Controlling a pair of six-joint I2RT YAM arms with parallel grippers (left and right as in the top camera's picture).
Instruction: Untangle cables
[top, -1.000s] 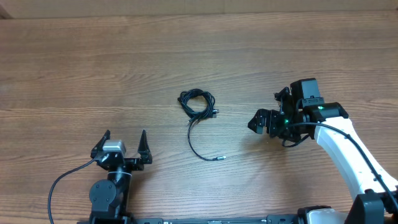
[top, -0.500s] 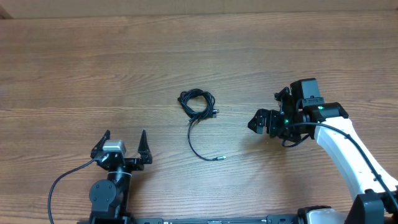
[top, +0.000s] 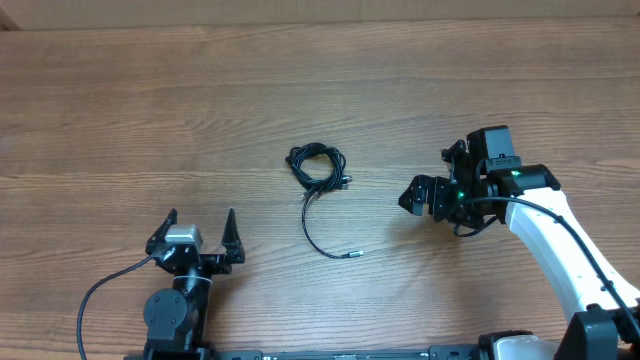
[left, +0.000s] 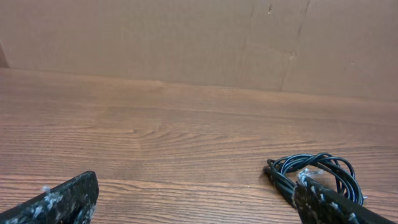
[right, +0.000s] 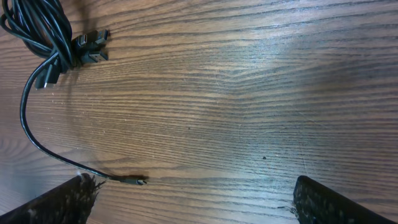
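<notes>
Gaping as wide as it goes and holding nothing, the left gripper (top: 200, 215) sits at the near left of the wooden table (top: 150, 80). The right gripper (top: 428, 178) is on the right, its jaws equally spread and also empty, touching nothing. The cables (top: 318, 166) lie between the two, well apart from both: farther out and to the right of the left gripper, and to the left of the right one. They form a small black coil, from which one loose strand (top: 310, 228) curves nearward to a silvery plug tip (top: 350, 255). In the right wrist view that tip lies near one finger (right: 62, 199).
</notes>
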